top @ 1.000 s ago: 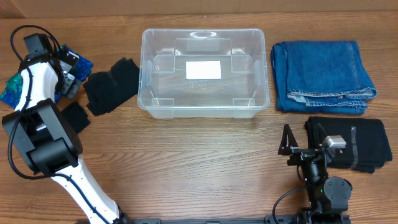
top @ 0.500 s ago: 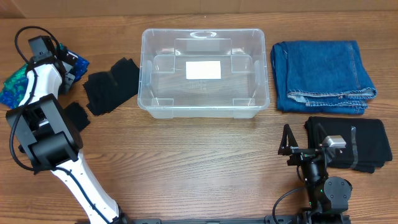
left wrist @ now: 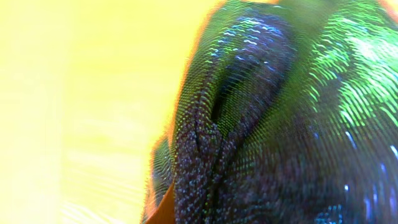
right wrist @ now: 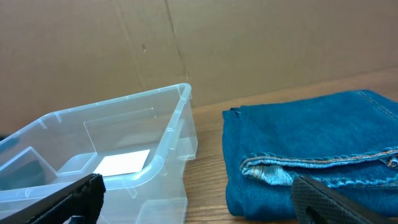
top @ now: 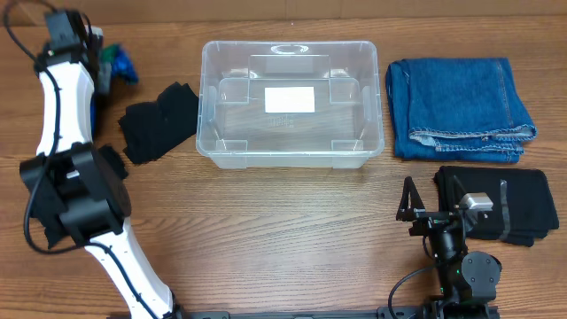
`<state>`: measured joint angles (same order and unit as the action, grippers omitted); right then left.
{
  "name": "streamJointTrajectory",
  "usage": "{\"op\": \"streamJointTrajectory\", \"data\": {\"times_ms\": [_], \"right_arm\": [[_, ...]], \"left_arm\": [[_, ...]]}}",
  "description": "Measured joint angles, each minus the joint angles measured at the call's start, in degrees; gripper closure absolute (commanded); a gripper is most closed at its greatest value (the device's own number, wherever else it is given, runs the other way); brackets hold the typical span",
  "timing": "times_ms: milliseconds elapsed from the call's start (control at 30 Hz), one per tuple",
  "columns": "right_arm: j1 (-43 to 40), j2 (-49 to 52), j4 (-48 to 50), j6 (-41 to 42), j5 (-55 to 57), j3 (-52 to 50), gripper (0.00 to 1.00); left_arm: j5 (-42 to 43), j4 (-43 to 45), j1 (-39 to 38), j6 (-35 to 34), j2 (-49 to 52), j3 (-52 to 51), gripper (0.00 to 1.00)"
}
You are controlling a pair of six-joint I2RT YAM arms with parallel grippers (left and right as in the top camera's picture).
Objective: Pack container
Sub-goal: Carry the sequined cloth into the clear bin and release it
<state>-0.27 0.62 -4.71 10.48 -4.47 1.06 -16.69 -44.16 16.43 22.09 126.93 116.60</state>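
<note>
Clear container (top: 341, 115) sits between left jaws clamping blue-green cloth (top: 120, 66) and parted right jaws.

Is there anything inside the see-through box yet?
No, the container is empty in the overhead view; only the white label on its base shows.

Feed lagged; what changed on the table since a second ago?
The left gripper swung away toward the far-left corner, carrying the blue-green cloth bunched up off its earlier spot. The container, black cloth beside it, jeans, folded black garment and right gripper stayed put.
</note>
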Motion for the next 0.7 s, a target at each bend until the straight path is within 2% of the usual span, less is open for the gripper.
{"op": "streamJointTrajectory", "data": {"times_ms": [133,233,300,467,567,700], "right_arm": [[0.00,0.00,0.02,0.04,-0.02,0.00,0.00],[0.00,0.00,-0.02,0.02,0.02,0.00,0.00],[0.00,0.00,0.00,0.02,0.02,-0.02,0.00],[0.00,0.00,0.02,0.00,-0.02,0.00,0.00],[0.00,0.00,0.02,0.00,0.00,0.00,0.00],[0.00,0.00,0.00,0.04,-0.02,0.00,0.00]], "left_arm": [[2.95,-2.43,-5.05,-1.16,-7.78,9.70,0.96],[4.50,-2.51,-9.90,0.70,-11.50,12.55,0.96],[4.79,-2.58,-12.76,3.87,-12.61,13.18,0.96],[3.43,-3.39,-30.29,17.70,-13.25,13.25,0.96],[2.73,-3.41,-37.33,24.37,-13.25,13.25,0.96],[2.10,-3.43,-41.92,30.60,-13.25,13.25,0.96]]}}
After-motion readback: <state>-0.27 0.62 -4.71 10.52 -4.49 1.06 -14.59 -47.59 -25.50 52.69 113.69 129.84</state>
